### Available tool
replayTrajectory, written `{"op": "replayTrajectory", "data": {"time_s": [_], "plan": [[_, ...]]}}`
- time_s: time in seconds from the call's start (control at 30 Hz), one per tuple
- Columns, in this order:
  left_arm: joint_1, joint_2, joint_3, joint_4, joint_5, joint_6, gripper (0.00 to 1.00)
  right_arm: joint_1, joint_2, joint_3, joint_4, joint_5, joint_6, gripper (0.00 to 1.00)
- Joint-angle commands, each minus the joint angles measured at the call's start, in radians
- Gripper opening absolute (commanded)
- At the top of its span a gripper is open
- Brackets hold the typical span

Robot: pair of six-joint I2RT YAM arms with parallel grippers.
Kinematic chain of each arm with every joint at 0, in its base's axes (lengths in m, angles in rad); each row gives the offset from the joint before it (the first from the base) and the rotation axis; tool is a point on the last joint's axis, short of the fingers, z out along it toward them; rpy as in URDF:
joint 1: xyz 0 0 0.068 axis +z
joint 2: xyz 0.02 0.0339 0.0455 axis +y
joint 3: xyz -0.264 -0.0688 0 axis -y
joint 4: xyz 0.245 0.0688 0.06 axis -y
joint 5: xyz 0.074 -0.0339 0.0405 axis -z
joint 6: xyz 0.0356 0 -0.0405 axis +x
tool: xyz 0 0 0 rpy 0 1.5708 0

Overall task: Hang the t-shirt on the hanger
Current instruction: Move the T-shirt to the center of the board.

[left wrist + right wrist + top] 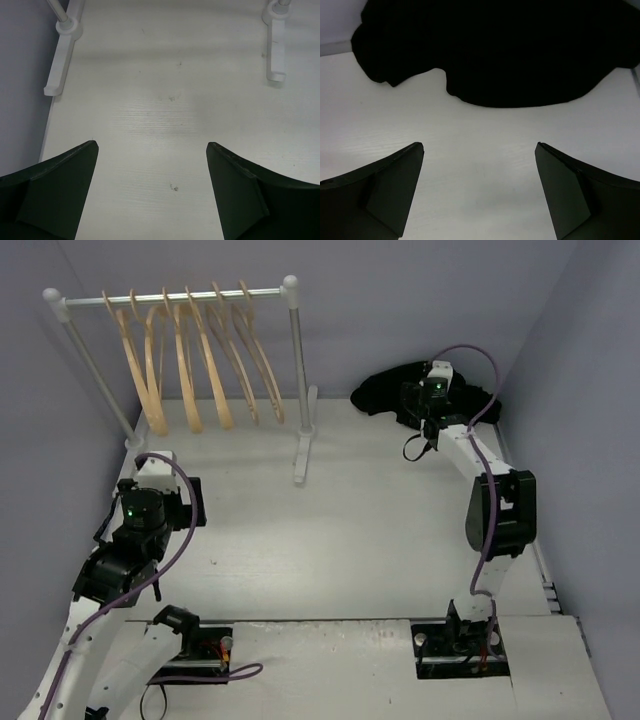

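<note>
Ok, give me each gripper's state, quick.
Left gripper: open, holding nothing.
Right gripper: open, empty, just short of the t-shirt.

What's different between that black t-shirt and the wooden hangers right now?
The t-shirt is black and soft, the hangers pale rigid wood. The t-shirt lies crumpled on the table in the far right corner; the hangers hang in a row from the rail at far left. Shared: neither is held; the left gripper and right gripper are open and empty.
</note>
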Motion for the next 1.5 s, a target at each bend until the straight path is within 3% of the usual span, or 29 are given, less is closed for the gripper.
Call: {"op": "replayTrajectory", "data": {"time_s": [0.0, 0.37, 0.77, 0.93, 1.17, 1.23, 1.47], "plan": [[-0.005, 0.024, 0.038, 0.044, 0.036, -0.023, 0.85, -0.034, 0.154, 0.183, 0.073, -0.046, -0.035, 0.89], [-0.005, 0.036, 0.025, 0.033, 0.099, -0.067, 0.85, -0.049, 0.515, 0.465, 0.074, -0.100, -0.105, 0.88], [-0.005, 0.029, 0.016, 0.008, 0.110, -0.099, 0.85, -0.054, 0.634, 0.565, 0.069, -0.113, -0.094, 0.87], [-0.005, 0.018, 0.016, -0.009, 0.114, -0.109, 0.85, -0.061, 0.647, 0.582, 0.064, -0.108, -0.082, 0.71], [-0.005, 0.002, 0.023, -0.023, 0.132, -0.108, 0.85, -0.072, 0.604, 0.530, 0.064, -0.157, -0.077, 0.13], [-0.005, 0.006, 0.025, -0.023, 0.143, -0.108, 0.85, -0.068, 0.560, 0.480, 0.064, -0.186, -0.078, 0.00], [-0.005, 0.065, 0.030, -0.013, 0.244, -0.147, 0.85, 0.030, 0.266, 0.115, 0.070, -0.262, -0.091, 0.00]]}}
